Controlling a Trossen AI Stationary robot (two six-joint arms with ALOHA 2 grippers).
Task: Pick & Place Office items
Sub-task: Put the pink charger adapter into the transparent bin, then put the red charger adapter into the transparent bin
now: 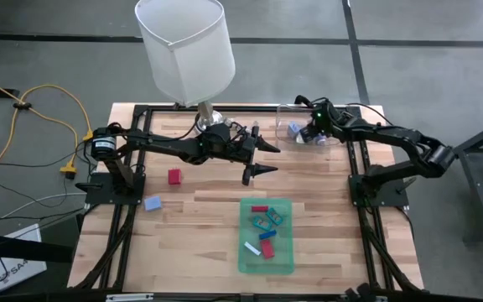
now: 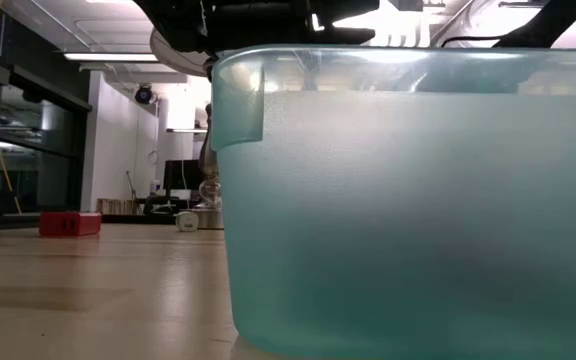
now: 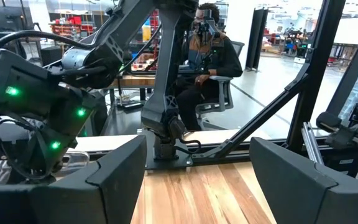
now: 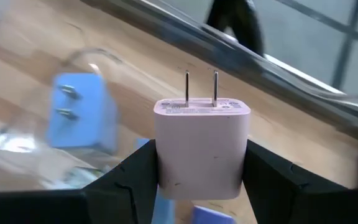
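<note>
Right wrist view: right claw grips pink plug block between its fingers.

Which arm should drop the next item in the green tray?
Right, probably. The right gripper already has its jaws shut on a pink plug adapter, over the clear container at the table's far right. The left gripper hangs open and empty mid-table, nearer the green tray.
</note>
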